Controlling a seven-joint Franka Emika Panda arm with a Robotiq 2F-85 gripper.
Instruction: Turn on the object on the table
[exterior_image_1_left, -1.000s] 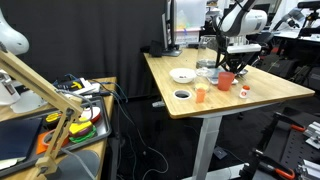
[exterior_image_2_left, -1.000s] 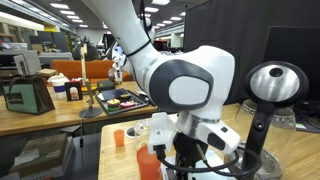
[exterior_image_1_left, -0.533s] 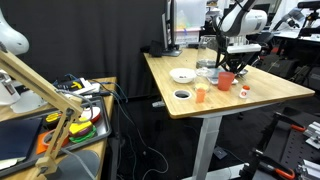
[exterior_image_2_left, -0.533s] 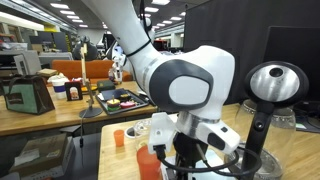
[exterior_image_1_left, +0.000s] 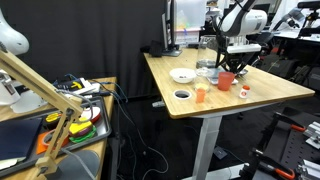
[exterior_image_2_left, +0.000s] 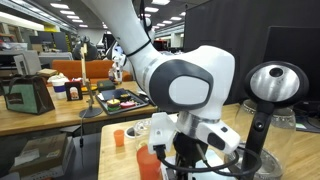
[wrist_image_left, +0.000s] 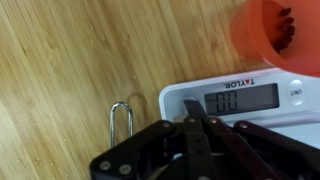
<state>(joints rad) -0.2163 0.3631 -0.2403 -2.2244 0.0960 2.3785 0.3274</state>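
My gripper (wrist_image_left: 193, 108) is shut, fingers pressed together, with its tip on a white Taylor digital scale (wrist_image_left: 290, 108) just left of the display, which reads 0.0. In both exterior views the gripper (exterior_image_1_left: 229, 68) (exterior_image_2_left: 190, 160) hangs low over the light wood table (exterior_image_1_left: 275, 88). The tall clear glass kettle (exterior_image_1_left: 205, 55) stands behind it, a little toward the white bowl, and is not touched. A red cup (wrist_image_left: 280, 30) (exterior_image_1_left: 226, 80) stands right beside the scale.
A white bowl (exterior_image_1_left: 181, 74), an orange cup (exterior_image_1_left: 200, 94) (exterior_image_2_left: 118, 137) and a dark-centred cable hole (exterior_image_1_left: 181, 95) sit near the table's front. A metal wire loop (wrist_image_left: 121, 120) lies left of the scale. A cluttered bench (exterior_image_1_left: 60, 110) stands beside the table.
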